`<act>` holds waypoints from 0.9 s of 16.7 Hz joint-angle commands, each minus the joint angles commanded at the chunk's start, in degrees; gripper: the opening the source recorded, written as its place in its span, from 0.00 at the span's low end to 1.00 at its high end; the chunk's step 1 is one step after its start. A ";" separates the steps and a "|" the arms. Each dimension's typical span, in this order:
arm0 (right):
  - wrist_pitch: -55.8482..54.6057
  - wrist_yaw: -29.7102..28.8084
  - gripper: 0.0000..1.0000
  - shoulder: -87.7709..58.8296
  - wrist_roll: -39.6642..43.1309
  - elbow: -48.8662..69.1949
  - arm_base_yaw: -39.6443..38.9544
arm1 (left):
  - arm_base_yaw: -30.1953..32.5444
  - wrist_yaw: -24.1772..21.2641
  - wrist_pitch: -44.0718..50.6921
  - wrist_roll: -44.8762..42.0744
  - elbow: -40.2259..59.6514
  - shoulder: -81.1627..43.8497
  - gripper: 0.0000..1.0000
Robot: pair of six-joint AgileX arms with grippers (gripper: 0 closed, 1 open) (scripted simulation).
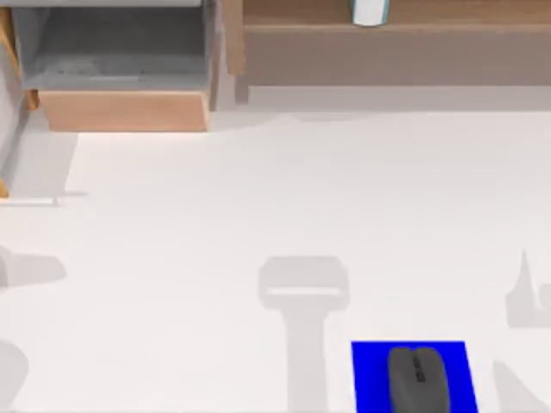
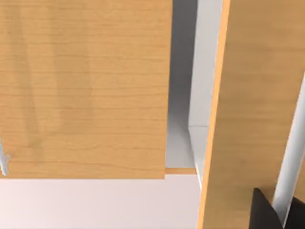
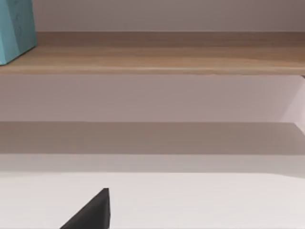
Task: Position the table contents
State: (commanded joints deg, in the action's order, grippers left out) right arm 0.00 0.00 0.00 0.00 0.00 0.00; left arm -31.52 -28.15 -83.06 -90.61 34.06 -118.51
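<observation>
The mouse [image 1: 418, 379] is lying on a blue mat [image 1: 368, 372] at the near edge of the table [image 1: 215, 258], right of centre in the top view, with its long axis running toward the far shelf [image 1: 387, 43] and its scroll wheel on the far half. The small white item [image 1: 370, 11] with light-blue edges is standing up on that shelf, well apart from the mouse. Judging by side, the right arm is sitting nearer the mouse. The right wrist view is facing the shelf front, with a teal block [image 3: 16, 28] at one end. The left wrist view is looking at a wooden cabinet [image 2: 86, 86]. Whether either tool is spread or pressed together cannot be told.
</observation>
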 joint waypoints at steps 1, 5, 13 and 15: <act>0.00 0.00 1.00 0.00 0.00 0.00 0.00 | 1.09 1.08 1.12 0.01 2.36 -0.75 0.00; 0.00 0.00 1.00 0.00 0.00 0.00 0.00 | 3.34 3.31 3.77 0.15 6.05 -2.35 0.00; 0.00 0.00 1.00 0.00 0.00 0.00 0.00 | 5.71 5.86 8.32 0.31 14.26 -6.12 0.00; 0.00 0.00 1.00 0.00 0.00 0.00 0.00 | 7.02 7.19 10.46 0.38 18.26 -7.69 0.00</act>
State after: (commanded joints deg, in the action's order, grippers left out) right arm 0.00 0.00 0.00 0.00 0.00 0.00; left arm -24.49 -20.96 -72.60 -90.23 52.32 -126.19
